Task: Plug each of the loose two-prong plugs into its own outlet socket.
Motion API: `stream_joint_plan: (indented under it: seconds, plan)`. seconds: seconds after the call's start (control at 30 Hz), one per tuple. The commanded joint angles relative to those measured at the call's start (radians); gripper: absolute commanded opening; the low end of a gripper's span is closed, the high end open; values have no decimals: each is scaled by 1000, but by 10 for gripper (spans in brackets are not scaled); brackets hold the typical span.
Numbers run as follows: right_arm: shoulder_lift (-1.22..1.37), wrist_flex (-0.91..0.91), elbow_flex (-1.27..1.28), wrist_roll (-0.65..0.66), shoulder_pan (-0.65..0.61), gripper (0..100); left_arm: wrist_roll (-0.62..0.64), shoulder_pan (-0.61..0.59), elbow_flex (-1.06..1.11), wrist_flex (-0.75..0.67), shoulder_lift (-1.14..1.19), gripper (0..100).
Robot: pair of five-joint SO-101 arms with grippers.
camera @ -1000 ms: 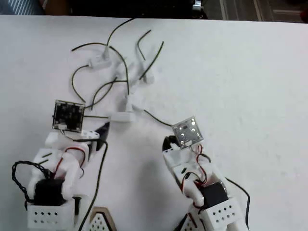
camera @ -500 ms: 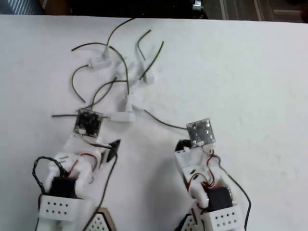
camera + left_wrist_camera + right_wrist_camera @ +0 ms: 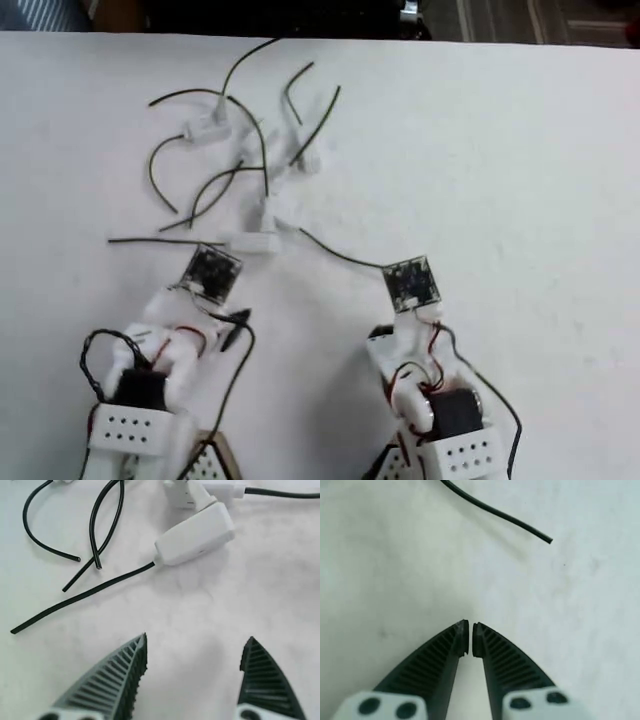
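Two arms: your left arm [image 3: 150,350] and right arm [image 3: 425,385] sit side by side at the near edge of the white table [image 3: 520,150], well apart from each other.
Left gripper: your left gripper [image 3: 196,647] has its fingers spread wide and grips nothing. It hangs over bare table, just short of the nearest connector.
Nearest connector: a white connector block [image 3: 195,537] lies flat ahead of those spread fingers, tilted, with a black lead [image 3: 80,596] running out of one end. In the high view it lies just beyond your left wrist. You cannot tell from these views whether it is a plug or a socket.
Second connector: a smaller white connector [image 3: 187,492] lies right at the block's far end. Whether the two touch cannot be told.
Far connectors: a third white connector [image 3: 205,127] and a fourth white connector [image 3: 305,160] lie farther up the table, among curled black cords [image 3: 262,150] that cross one another.
Loose cord: a thin black cord [image 3: 335,252] runs from the cluster toward your right wrist. Its cut end [image 3: 550,541] lies ahead of the right fingertips, apart from them.
Right gripper: your right gripper [image 3: 470,639] has its fingers closed tip to tip on nothing, over bare table, well away from every connector.
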Motion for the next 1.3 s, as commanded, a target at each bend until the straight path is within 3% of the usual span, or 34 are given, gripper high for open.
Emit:
stream_joint_plan:
  seconds: [0.0, 0.57, 0.8, 0.9, 1.27]
  plan:
    - [-15, 18, 8, -6, 8, 21, -12, 5, 0, 32, -10, 297]
    - [-15, 18, 8, -5, 8, 19, -6, 4, 2, 44, -10, 290]
    - [-15, 18, 8, -5, 5, 19, -8, 5, 2, 40, -10, 17]
    - [-15, 18, 8, -5, 5, 19, -8, 4, 2, 46, -10, 60]
    - [-15, 18, 8, -5, 4, 19, -12, 4, 2, 46, -10, 61]
